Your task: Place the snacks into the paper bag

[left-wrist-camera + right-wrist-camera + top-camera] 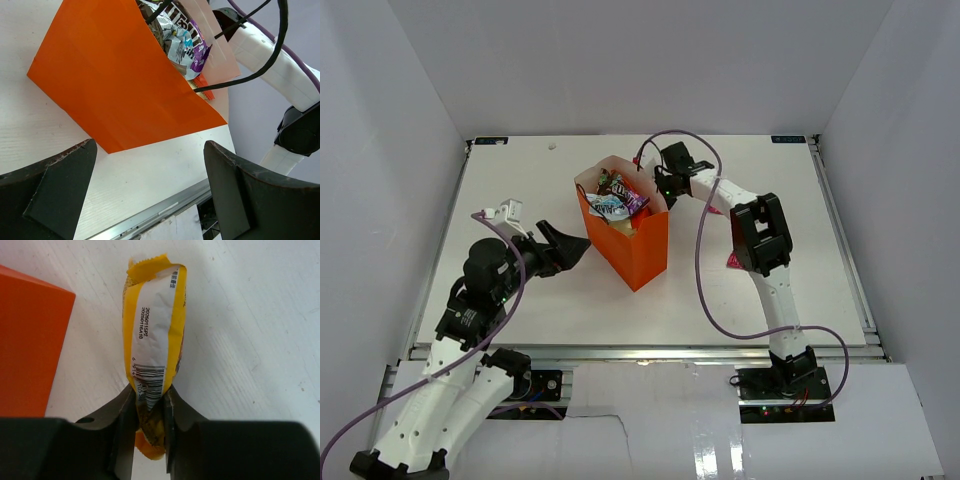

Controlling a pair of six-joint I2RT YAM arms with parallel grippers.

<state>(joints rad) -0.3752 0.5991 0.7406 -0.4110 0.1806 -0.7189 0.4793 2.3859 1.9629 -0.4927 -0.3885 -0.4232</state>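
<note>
Top external view. Left gripper (580,246): jaws spread wide, holding nothing, aimed at the left wall of the paper bag (642,250) and just short of touching it. The bag stands upright mid-table, mouth up, with several snacks (618,203) already showing inside.

Right gripper (667,184): just beside the bag's far right rim. Right wrist view: its fingers (125,412) pinch the near end of a yellow packet (156,325). The packet's long axis runs straight out from the fingertips, and the orange wall lies to its left. Cannot tell whether the packet is clear of the table (770,210).

Judgement: the right arm is the nearer one. The bag's mouth lies left of the packet and probably above it, so raise the packet over the rim, then shift left.
</note>
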